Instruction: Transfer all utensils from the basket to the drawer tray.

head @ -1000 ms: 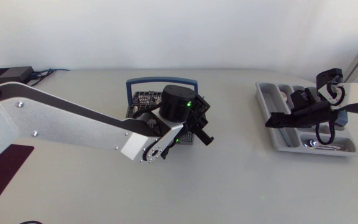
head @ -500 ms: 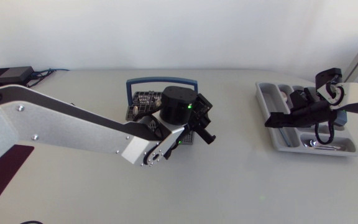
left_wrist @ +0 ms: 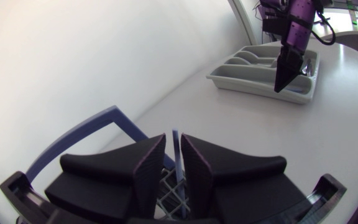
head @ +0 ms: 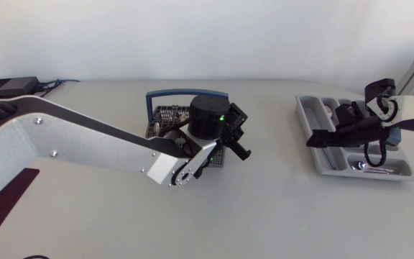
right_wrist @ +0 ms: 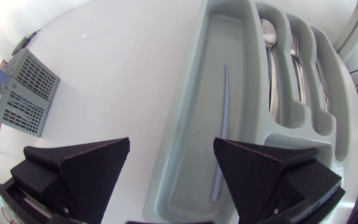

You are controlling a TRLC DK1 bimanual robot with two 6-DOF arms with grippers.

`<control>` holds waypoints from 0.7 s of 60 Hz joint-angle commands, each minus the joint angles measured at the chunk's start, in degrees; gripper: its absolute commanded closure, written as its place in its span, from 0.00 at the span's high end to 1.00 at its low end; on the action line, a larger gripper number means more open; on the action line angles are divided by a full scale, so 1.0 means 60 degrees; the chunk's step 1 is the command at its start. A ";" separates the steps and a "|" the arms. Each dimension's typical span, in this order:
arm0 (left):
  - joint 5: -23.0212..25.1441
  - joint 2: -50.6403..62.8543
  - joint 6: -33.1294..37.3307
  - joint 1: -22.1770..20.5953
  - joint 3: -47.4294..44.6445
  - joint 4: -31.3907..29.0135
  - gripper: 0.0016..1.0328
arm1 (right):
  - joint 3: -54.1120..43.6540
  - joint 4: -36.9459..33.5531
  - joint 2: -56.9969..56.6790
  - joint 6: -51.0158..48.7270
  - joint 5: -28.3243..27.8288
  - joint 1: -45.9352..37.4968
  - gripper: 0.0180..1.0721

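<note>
Our left gripper [left_wrist: 173, 148] is lining up on a slim blue utensil [left_wrist: 176, 158], one finger to each side of the shaft, directly above the grey basket [right_wrist: 25, 93]. We judge the step in hand to be lining up the grasp. The utensil's lower end is hidden behind the fingers, so we cannot tell whether it is clear of the basket's grid. The next move calls for closing on the utensil, a straight pull upward, then a carry across the table to the drawer tray [right_wrist: 188, 118], which sits well apart. Our left arm [head: 85, 147] comes in from the side and stretches over the basket, wrist angled toward the tray. Our right gripper [right_wrist: 171, 144] hangs over the tray's long compartment, fingers spread wide with nothing between them. A matching blue stick [right_wrist: 221, 124], a spoon [right_wrist: 268, 34] and a fork [right_wrist: 295, 56] lie in the tray.
</note>
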 commanded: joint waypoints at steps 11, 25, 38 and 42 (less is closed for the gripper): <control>-0.0081 -0.0006 0.0159 0.0085 0.0176 0.0160 0.04 | -0.0196 0.0105 0.0079 -0.0173 0.0091 0.0187 0.93; -0.0096 -0.0899 0.0144 0.0158 0.0176 -0.0089 0.04 | -0.0460 0.0032 -0.0433 -0.0290 0.0076 0.0333 0.93; -0.0081 -0.1998 -0.0325 0.0158 0.0264 -0.0939 0.03 | -0.0709 -0.0100 -0.1078 -0.0319 0.0047 0.0655 0.93; -0.0067 -0.2335 -0.0486 0.0129 0.0322 -0.1247 0.03 | -0.0797 -0.0159 -0.1312 -0.0319 0.0018 0.0758 0.93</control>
